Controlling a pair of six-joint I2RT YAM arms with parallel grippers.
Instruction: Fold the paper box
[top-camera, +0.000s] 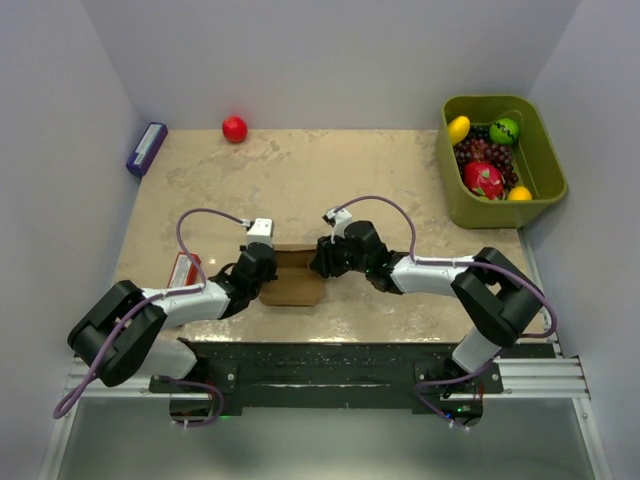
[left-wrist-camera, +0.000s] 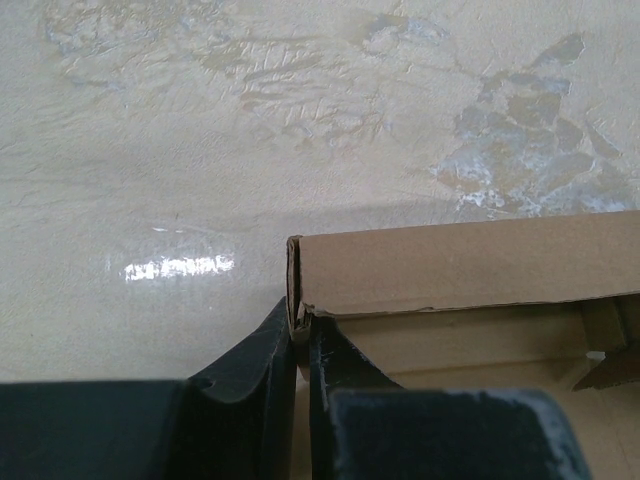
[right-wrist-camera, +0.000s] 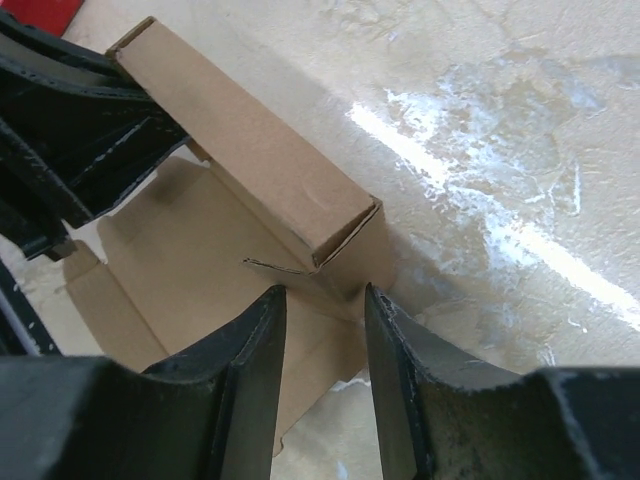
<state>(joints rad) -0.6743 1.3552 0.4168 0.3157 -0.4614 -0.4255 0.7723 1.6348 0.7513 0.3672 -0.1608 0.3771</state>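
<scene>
Low in the centre of the overhead view, the paper box (top-camera: 292, 285) lies with its raised wall running left to right, the left gripper (left-wrist-camera: 300, 322) pinched nearly closed on that wall's left end and the right gripper (right-wrist-camera: 322, 300) half spread just short of its right corner.

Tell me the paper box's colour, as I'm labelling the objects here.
Plain brown cardboard, no print; the paper box shows best in the right wrist view.

Left tool (top-camera: 267, 284) and right tool (top-camera: 321, 263) flank paper box (top-camera: 294, 281).
</scene>
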